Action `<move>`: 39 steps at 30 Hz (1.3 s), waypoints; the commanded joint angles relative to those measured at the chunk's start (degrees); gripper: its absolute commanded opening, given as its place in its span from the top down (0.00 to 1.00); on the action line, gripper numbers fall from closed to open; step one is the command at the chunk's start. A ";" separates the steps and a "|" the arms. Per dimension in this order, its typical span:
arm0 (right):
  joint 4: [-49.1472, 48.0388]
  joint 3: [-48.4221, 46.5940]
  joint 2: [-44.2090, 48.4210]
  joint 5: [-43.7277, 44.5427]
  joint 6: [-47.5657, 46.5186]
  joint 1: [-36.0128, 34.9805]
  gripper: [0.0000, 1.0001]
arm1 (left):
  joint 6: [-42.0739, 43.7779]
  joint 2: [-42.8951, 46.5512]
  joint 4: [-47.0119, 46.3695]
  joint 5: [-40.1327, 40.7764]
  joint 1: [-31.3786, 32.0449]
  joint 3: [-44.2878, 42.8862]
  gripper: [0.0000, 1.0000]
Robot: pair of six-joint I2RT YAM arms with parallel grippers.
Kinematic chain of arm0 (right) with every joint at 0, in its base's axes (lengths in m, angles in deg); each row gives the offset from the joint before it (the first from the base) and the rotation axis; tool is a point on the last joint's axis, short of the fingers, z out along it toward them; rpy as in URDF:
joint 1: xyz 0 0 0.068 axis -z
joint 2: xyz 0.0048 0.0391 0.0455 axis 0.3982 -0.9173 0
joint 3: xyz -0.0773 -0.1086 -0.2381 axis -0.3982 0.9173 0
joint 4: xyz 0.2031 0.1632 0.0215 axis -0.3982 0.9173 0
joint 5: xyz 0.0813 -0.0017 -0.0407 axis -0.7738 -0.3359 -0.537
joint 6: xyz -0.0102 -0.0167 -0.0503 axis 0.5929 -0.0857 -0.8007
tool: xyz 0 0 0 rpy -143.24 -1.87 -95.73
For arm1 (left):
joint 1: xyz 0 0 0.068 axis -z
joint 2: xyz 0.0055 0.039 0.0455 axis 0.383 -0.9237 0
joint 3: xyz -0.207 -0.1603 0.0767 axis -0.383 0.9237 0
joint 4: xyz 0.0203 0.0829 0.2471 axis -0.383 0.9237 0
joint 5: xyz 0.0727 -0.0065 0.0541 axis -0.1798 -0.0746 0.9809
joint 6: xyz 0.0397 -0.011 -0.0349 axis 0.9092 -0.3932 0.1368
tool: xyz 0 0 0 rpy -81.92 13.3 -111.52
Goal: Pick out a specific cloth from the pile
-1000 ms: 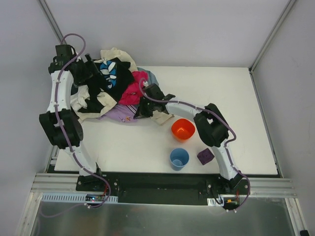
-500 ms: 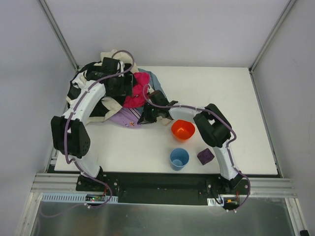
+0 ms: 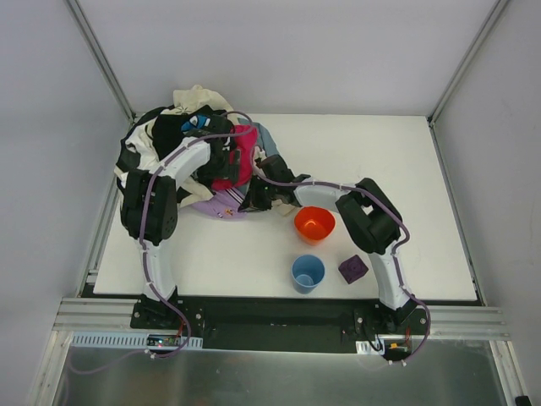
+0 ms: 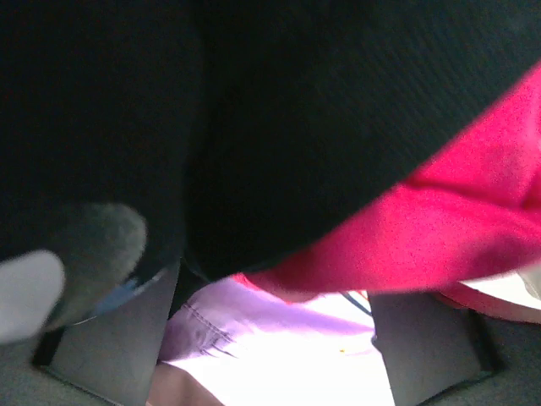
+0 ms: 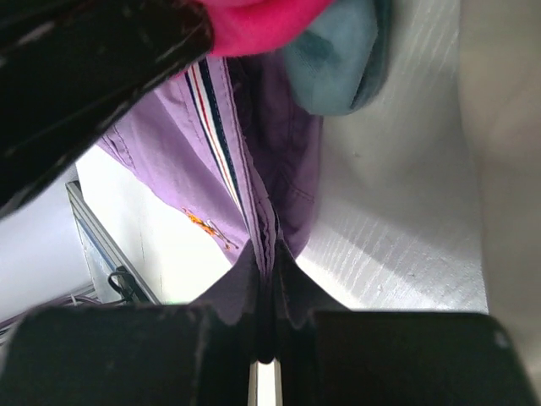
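Observation:
The pile (image 3: 182, 139) of black, white, cream and magenta garments lies at the table's far left. The lavender cloth (image 3: 213, 203) pokes out from under its near edge. My right gripper (image 3: 254, 196) is shut on a fold of the lavender cloth (image 5: 211, 161), pinched between the jaws (image 5: 266, 279) low over the table. My left gripper (image 3: 224, 162) reaches over the pile, pressed against black fabric and the magenta cloth (image 4: 439, 228). Its fingers (image 4: 118, 338) stand apart, with the lavender cloth (image 4: 279, 338) showing between them below.
An orange bowl (image 3: 314, 222) stands just right of my right gripper. A blue cup (image 3: 308, 272) and a small purple block (image 3: 352, 269) stand near the front edge. A grey-blue cloth (image 5: 334, 59) lies beside the lavender one. Frame posts flank the table.
My left arm has swung from the pile's far left side across its top to the magenta cloth. My right gripper has stayed almost still, holding the lavender cloth.

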 commanded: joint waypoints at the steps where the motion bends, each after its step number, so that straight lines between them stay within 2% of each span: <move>1: 0.81 3.32 5.35 -2.73 -0.46 1.10 0.99 | -1.11 -3.54 0.98 7.91 0.10 -4.50 0.20; 5: -0.35 5.87 7.46 -3.43 -0.37 1.27 0.99 | -0.85 -6.36 1.42 9.16 -1.48 -8.19 0.45; 6: -0.44 6.31 8.16 -3.52 -0.55 1.27 0.99 | -0.59 -6.97 1.94 8.98 -2.09 -9.33 0.58; 9: -0.27 7.72 10.71 -3.87 -1.34 1.54 0.99 | -0.32 -7.16 2.83 8.20 -4.90 -12.14 0.79; 18: 2.02 7.81 16.07 -4.14 -3.45 2.59 0.99 | 1.70 -3.47 5.73 4.68 -18.16 -19.36 0.85; 23: 6.06 5.44 17.04 -4.58 -5.55 3.21 0.99 | 0.91 -3.81 6.78 2.22 -26.16 -19.28 0.85; 26: 7.81 4.74 17.57 -4.49 -6.78 3.29 0.99 | 0.03 -4.95 6.78 -2.16 -29.60 -17.79 0.85; 30: 9.58 3.51 17.48 -4.83 -7.49 3.38 1.00 | -0.32 -6.10 6.43 -8.58 -29.43 -16.11 0.83; 36: 14.05 -1.93 18.01 -5.63 -8.89 3.47 0.99 | 0.82 -6.45 6.08 -10.79 -27.50 -16.20 0.78; 39: 16.34 -6.59 18.19 -6.68 -9.51 3.47 0.99 | 0.91 -6.45 5.91 -12.55 -26.97 -16.02 0.73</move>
